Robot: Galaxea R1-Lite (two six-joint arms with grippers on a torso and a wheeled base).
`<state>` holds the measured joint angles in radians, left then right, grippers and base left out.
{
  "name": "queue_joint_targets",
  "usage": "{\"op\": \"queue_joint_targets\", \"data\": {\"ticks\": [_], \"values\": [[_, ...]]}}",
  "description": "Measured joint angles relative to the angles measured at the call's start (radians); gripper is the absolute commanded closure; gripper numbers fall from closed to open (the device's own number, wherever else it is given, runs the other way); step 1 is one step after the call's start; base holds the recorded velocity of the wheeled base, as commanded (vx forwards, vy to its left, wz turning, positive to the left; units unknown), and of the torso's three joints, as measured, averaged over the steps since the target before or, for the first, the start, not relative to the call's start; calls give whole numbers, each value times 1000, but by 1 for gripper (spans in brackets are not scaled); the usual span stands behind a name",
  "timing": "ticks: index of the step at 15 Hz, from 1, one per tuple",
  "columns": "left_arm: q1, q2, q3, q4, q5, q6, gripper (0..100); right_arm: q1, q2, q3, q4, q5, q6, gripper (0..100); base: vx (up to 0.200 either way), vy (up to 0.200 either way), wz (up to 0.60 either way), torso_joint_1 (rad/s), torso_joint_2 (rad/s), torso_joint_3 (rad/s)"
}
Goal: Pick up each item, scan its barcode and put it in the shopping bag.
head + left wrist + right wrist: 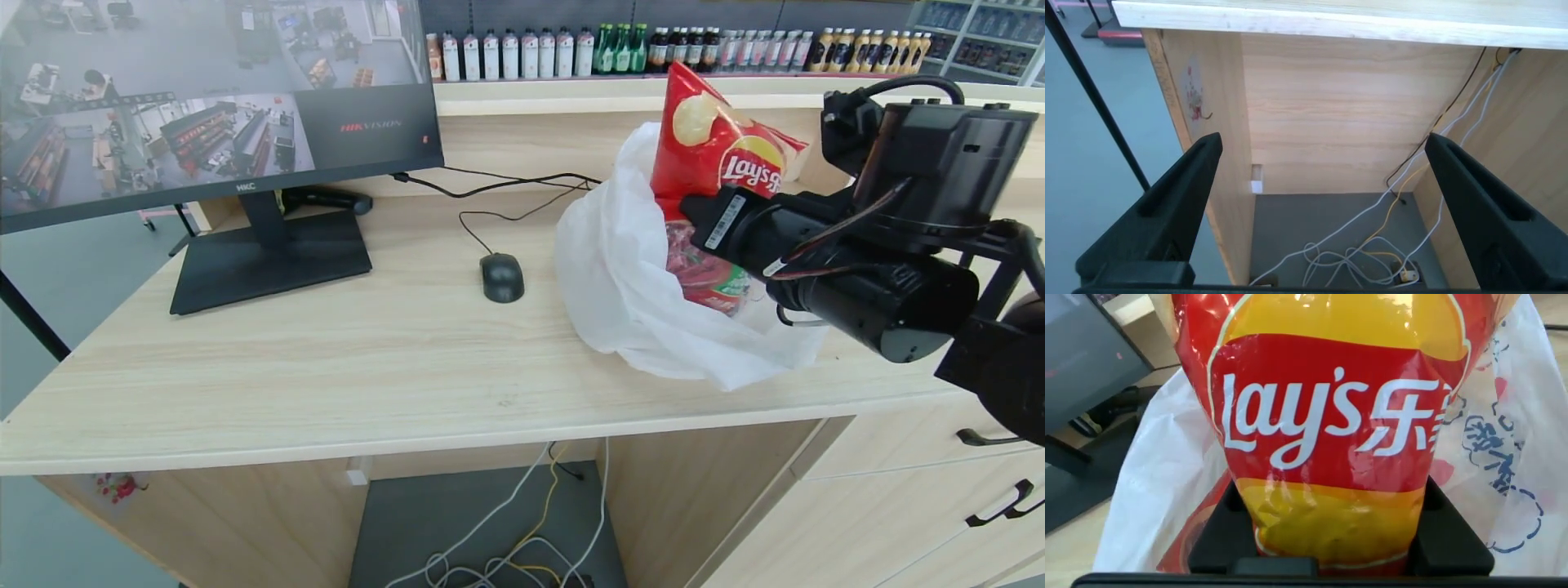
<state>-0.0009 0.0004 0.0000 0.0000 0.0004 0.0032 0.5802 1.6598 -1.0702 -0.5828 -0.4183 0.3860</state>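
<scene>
While the right jaws pinch the chips (718, 139) at the mouth of the bag (612, 278), its limp rim could fold and snag them on release; left jaws hang spread, empty.

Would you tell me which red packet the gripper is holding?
The tall chip bag in the right gripper; the other packet lies lower in the shopping bag.

chip bag (718, 139): glossy red-and-yellow film, crinkled, catching glare | shopping bag (620, 278): thin white plastic, creased, faintly see-through | table (326, 367): pale wood-grain top, smooth and matt | right gripper (1335, 539), fingers (1449, 535): matt black plastic | mouse (501, 278): smooth matt black plastic
</scene>
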Motion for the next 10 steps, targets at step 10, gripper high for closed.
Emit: {"op": "queue_joint_targets", "data": {"ticks": [10], "values": [[0, 0, 0, 0, 0, 0, 0, 4, 9, -93, 310, 20, 203, 100, 0, 0, 0, 0, 0, 0]]}}
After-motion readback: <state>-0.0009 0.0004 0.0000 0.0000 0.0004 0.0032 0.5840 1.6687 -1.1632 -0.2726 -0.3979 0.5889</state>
